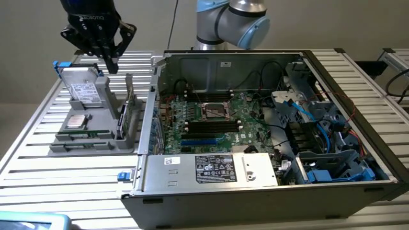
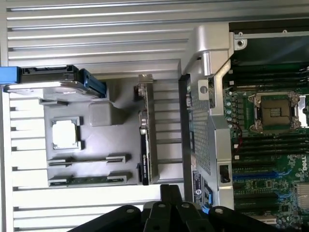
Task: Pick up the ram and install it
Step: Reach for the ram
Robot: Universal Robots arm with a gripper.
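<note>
Slatted metal table (image 1: 57,182): carries a grey parts tray (image 1: 61,148) on the exterior view's left, with an open computer case (image 1: 255,206) just beside it on the right. Tray contents: a silver hard drive (image 1: 83,88) with blue tabs sits at the far end, and a square processor chip (image 1: 76,120) sits nearer. After the chip comes the ram (image 2: 89,180), a thin dark green stick seated in the slot at the tray's near end, farthest from the drive. Along the side toward the case, a green card (image 1: 129,108) with a metal bracket stands on edge. Gripper (image 1: 113,67): black, hanging in the air above the drive end of the tray. Its fingers are pinched together to a point with nothing between them; it is well apart from the ram and touches nothing. Robot arm (image 1: 230,19): a grey and pale blue joint stands behind the case. Case interior: a green motherboard (image 1: 243,108) lies flat, with a bare processor socket (image 1: 214,111) at its middle. Long black memory slots (image 1: 211,125) run on either side of the socket. Blue cables (image 1: 300,103) lie toward the right, and a labelled metal box (image 1: 211,168) sits along the near wall.
</note>
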